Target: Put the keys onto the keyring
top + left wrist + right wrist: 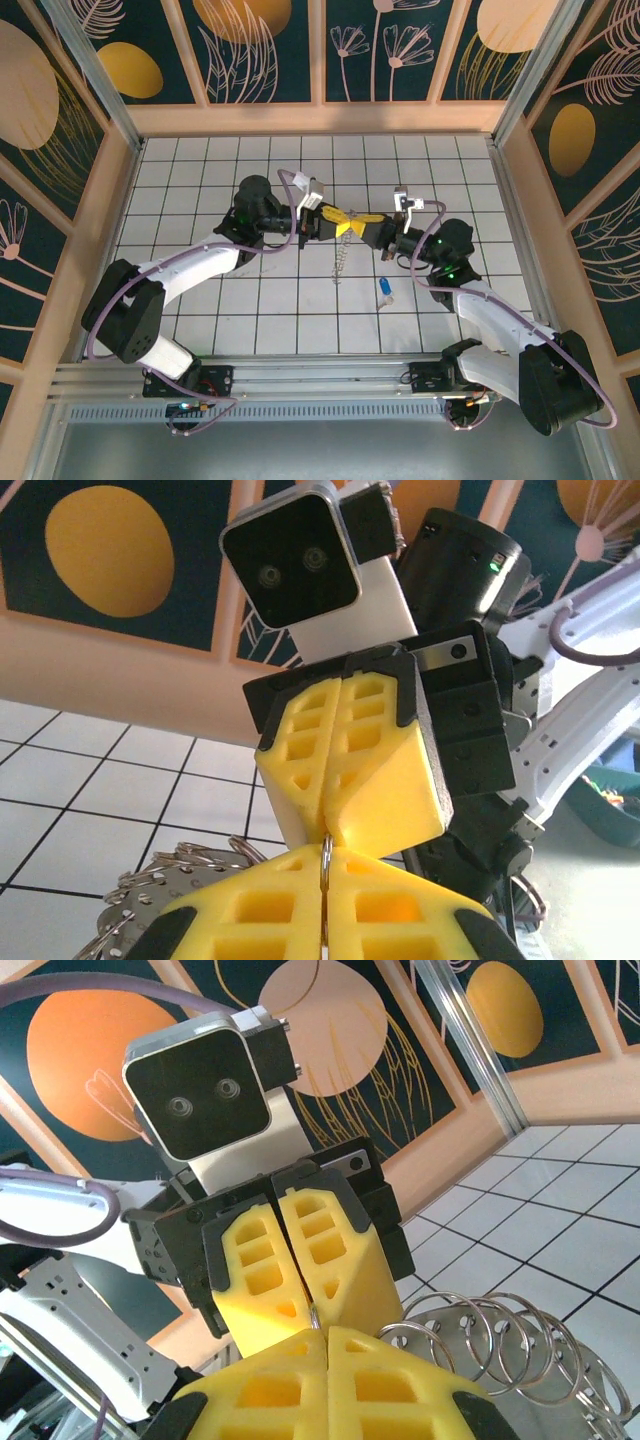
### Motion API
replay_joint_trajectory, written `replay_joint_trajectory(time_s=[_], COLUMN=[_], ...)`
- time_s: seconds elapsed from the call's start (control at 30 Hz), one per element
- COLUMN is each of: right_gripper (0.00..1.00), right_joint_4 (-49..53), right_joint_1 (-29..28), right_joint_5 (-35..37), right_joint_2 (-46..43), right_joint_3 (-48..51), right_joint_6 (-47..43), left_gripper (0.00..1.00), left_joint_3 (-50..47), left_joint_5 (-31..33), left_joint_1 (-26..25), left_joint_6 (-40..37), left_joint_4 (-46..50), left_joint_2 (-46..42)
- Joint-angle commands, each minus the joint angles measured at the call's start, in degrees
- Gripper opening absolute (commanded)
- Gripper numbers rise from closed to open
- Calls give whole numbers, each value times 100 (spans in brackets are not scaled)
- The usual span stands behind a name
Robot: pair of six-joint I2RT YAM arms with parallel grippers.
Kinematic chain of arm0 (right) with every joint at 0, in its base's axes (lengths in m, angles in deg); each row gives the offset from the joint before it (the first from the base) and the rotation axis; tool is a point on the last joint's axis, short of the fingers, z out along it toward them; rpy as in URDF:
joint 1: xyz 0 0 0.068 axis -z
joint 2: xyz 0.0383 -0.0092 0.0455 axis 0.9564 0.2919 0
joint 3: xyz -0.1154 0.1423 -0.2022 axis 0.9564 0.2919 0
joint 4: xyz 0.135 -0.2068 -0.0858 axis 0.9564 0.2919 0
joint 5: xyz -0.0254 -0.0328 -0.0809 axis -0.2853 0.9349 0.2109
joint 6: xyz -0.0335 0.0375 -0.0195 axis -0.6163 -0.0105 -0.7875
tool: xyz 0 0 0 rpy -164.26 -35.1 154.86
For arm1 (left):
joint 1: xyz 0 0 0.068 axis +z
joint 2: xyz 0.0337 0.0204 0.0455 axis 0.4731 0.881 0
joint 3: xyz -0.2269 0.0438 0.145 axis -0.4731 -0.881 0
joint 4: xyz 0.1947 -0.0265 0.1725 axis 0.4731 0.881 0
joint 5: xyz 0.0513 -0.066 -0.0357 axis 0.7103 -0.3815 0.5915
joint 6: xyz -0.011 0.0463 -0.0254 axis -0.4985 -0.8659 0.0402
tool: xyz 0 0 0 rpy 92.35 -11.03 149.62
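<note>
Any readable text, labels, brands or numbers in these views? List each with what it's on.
No readable text found.
Wall panels: flower and circle patterns, no lettering.
Wrist camera: no marking visible.
Keyring: no engraving visible.
Blue key: too small to tell.

left gripper [325,885]: pinching keyring [185,870] | right gripper [336,815]: pinching it too, tip-to-tip

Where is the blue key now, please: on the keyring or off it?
Off it. The blue key lies alone on the white tiles, apart from the keyring.
</note>
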Motion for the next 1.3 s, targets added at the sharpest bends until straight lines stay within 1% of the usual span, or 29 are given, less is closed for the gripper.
replay_joint_trajectory(time_s=[0.0, 0.03, 0.13, 0.27, 0.33, 0.43, 0.53, 0.7, 0.83, 1.03, 1.27], right_gripper=[0, 0, 0, 0, 0, 0, 0, 0, 0, 0, 0], right_joint_4=[-232, -226, -269, -379, -410, -446, -488, -501, -558, -550, -836], right_joint_1=[-57, -56, -40, -23, -26, -27, -20, -13, -15, -16, -16], right_joint_5=[98, 139, 283, 414, 441, 432, 432, 468, 430, 422, 525], right_joint_2=[-14, -15, -18, 3, 20, 83, 128, 191, 244, 305, 616], right_joint_3=[-52, -37, -7, 35, 29, 6, 28, 59, 94, 134, 510], right_joint_6=[-112, -122, -115, -62, -44, -35, -18, -29, -5, -18, 49], left_gripper=[10, 11, 19, 24, 24, 19, 21, 25, 25, 25, 25], left_joint_3=[-192, -287, -563, -696, -791, -840, -838, -888, -945, -1031, -1176], left_joint_5=[370, 446, 635, 771, 880, 917, 899, 1151, 1286, 1311, 1346], left_joint_1=[1, 36, 113, 125, 123, 123, 123, 128, 144, 202, 202], left_joint_6=[223, 355, 720, 968, 1107, 1217, 1252, 1235, 1219, 1147, 1182], left_joint_4=[-538, -744, -1338, -1669, -1886, -2091, -2094, -2162, -2203, -2148, -2259], left_joint_2=[-170, -204, -296, -308, -325, -279, -204, -109, -53, 74, 243])
